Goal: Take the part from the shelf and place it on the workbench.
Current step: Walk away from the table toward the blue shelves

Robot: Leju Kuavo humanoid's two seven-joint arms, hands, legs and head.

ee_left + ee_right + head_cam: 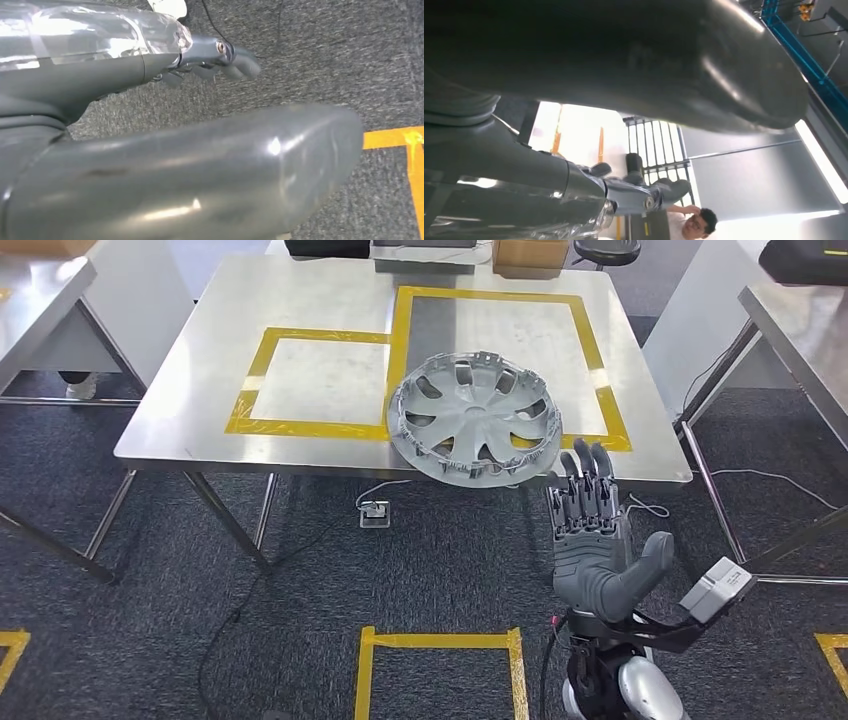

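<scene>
The hubcap (474, 420) is lying at the workbench's (200, 370) front edge, overhanging it; the right hand (592, 540) is hovering just beside it with fingers straight and empty, while the left hand's (220, 57) fingers are nearly straight, holding nothing.

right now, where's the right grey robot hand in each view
head view: the right grey robot hand is at lower right, fingers straight, tips by the near edge of the silver plastic hubcap.
left wrist view: not in it; the hand there is the left robot hand, over dark carpet.
right wrist view: lower middle, under its thick thumb.
shared landmark: the yellow floor tape, also in the left wrist view.
</scene>
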